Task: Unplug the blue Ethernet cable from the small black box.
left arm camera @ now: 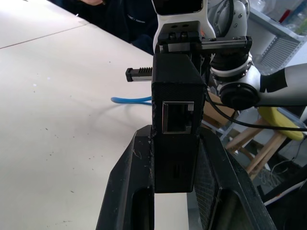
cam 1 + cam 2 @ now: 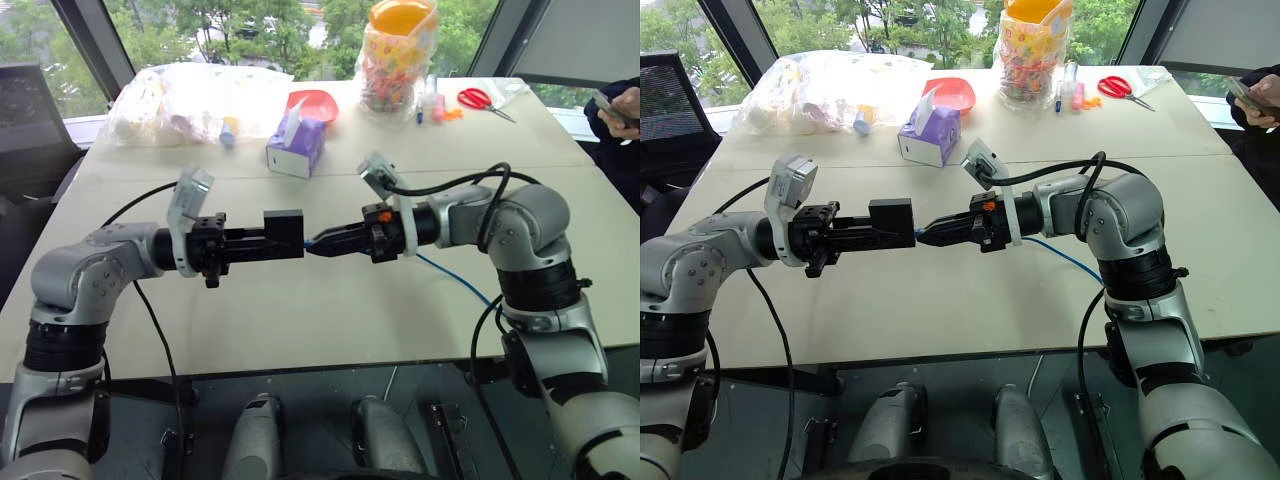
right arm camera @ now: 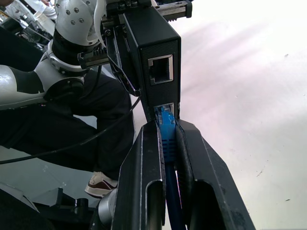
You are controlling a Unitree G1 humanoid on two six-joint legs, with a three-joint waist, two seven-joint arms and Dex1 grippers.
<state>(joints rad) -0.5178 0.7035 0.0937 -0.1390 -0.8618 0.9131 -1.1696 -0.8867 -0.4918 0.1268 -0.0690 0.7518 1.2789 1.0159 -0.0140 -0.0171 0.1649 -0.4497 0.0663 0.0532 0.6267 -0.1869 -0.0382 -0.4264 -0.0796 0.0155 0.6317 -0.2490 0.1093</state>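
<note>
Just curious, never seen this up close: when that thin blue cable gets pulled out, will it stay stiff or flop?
Probably flop: the thin bright blue Ethernet cable already sags in a loose curve to the table. Its plug end, pinched in the right hand, looks rigid. Likely light.

No text, label, brand, number or sign could be read anywhere in these views. The purple cardboard tissue box (image 2: 297,146) at the far middle of the table and the clear plastic bag of colourful sweets (image 2: 398,62) at the far right carried printing too small to make out. The small matte black plastic box (image 1: 175,120) bore no legible marking.
</note>
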